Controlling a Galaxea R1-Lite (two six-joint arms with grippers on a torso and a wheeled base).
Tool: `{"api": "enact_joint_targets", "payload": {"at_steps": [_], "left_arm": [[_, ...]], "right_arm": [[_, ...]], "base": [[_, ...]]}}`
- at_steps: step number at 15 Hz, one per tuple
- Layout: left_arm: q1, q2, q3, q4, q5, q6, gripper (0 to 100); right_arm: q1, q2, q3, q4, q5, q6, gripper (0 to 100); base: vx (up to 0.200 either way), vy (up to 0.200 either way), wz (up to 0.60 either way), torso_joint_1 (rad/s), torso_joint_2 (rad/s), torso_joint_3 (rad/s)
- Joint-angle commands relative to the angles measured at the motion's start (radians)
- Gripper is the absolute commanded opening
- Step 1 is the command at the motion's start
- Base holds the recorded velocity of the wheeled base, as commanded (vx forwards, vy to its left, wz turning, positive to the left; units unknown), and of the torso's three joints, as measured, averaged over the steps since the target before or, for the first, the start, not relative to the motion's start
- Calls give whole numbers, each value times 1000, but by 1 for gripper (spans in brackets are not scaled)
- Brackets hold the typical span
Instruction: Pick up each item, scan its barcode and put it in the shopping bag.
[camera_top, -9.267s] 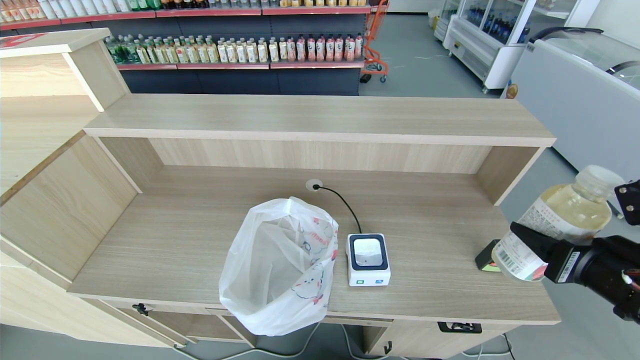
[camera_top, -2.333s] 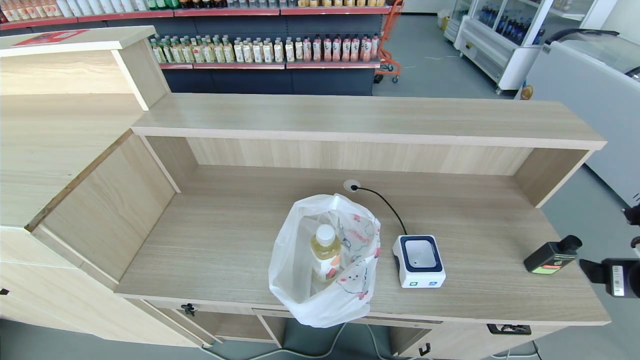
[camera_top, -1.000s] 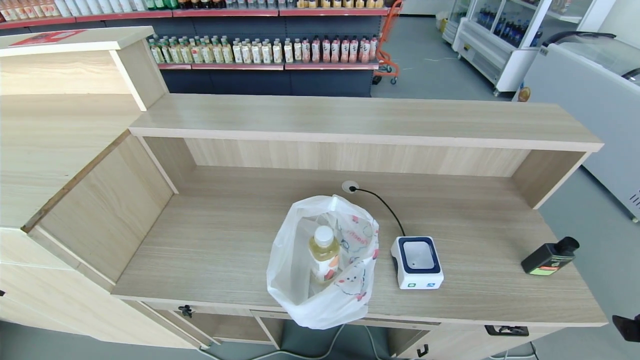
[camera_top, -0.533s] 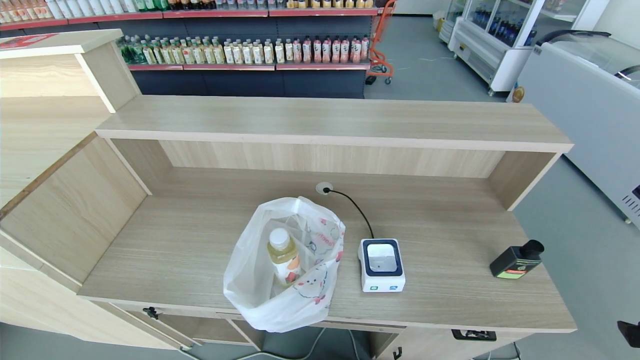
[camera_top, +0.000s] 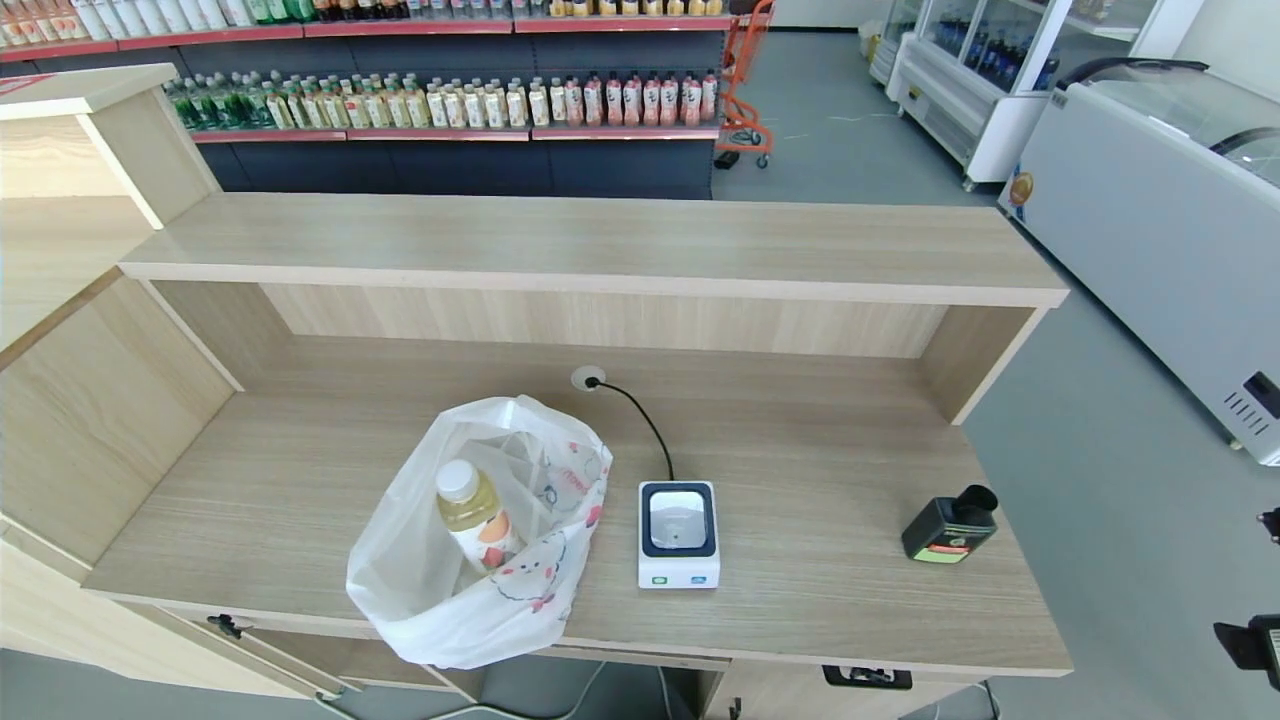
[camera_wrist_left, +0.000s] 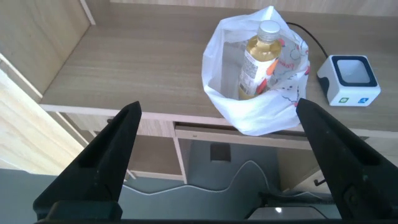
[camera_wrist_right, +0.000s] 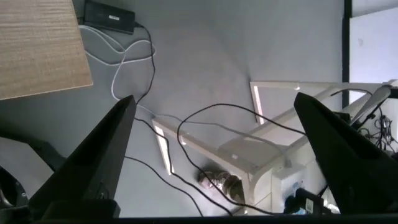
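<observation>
A white plastic shopping bag (camera_top: 470, 590) stands open at the counter's front edge, with a pale tea bottle (camera_top: 472, 512) upright inside it. To its right sits the white barcode scanner (camera_top: 678, 535). A small black bottle with a green label (camera_top: 948, 525) lies near the counter's right end. My left gripper (camera_wrist_left: 217, 168) hangs open in front of the counter, facing the bag (camera_wrist_left: 258, 99), the tea bottle (camera_wrist_left: 258, 56) and the scanner (camera_wrist_left: 349, 78). My right gripper (camera_wrist_right: 217, 162) is open over the floor, beside the counter's right corner (camera_wrist_right: 37, 56).
The counter (camera_top: 800, 470) has a raised back shelf (camera_top: 600, 245) and side walls. A black cable (camera_top: 640, 420) runs from the scanner to a hole in the counter. Cables (camera_wrist_right: 137, 68) lie on the floor under the right end. A freezer (camera_top: 1150, 230) stands to the right.
The tea bottle, held in my right gripper 9.3 s ago, now stands in the bag. The right gripper has dropped from beside the black bottle to past the counter's right end. The head camera has turned.
</observation>
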Motion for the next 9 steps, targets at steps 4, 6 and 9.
{"api": "enact_joint_targets", "payload": {"at_steps": [4,6,9], "left_arm": [[0,0,0,-1,0,0,100],[0,0,0,-1,0,0,100],[0,0,0,0,0,0,100]], "right_arm": [[64,150,-7,-33,86,-30,100],[99,172,-10,-34,103,-30,100],[118,219,-21,-36,97,-59,100]], "base": [[0,0,0,0,0,0],[0,0,0,0,0,0],[0,0,0,0,0,0]]}}
